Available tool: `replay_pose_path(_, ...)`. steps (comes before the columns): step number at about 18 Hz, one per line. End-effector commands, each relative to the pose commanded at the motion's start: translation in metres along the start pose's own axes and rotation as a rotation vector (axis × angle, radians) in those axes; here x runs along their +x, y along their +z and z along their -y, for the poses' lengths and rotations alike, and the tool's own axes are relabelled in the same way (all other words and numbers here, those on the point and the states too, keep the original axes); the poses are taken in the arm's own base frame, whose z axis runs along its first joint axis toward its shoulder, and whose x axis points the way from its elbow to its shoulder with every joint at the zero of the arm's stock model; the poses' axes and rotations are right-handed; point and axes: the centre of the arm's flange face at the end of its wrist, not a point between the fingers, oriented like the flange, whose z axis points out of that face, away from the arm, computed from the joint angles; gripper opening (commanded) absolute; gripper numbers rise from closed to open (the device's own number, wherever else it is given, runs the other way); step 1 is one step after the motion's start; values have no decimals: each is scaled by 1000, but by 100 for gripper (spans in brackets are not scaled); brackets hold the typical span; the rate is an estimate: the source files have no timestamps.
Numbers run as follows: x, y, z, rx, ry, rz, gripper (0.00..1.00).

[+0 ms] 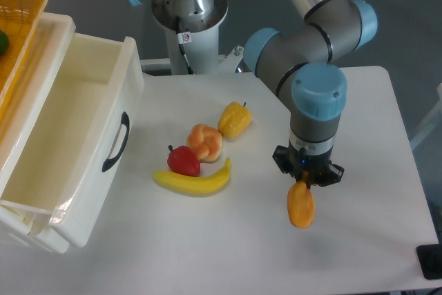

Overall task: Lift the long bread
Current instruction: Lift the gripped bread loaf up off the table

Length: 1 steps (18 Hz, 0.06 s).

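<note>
The long bread (300, 206) is a smooth orange-yellow loaf with rounded ends. It hangs end-down from my gripper (304, 183) at the right middle of the white table (373, 122). The gripper points straight down and is shut on the loaf's upper end, which it hides. The loaf appears to be held a little above the table top.
A yellow banana (195, 181), a red apple (184, 161), a round orange bun (205, 141) and a yellow pepper (235, 120) lie in a group left of the gripper. A white open drawer (76, 136) stands at the left, a yellow basket (17, 25) above it.
</note>
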Motion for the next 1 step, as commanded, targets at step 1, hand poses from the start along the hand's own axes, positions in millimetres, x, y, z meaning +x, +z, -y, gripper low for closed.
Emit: replay_pose_path(1,1,-2,-1,-1,11,-1,2)
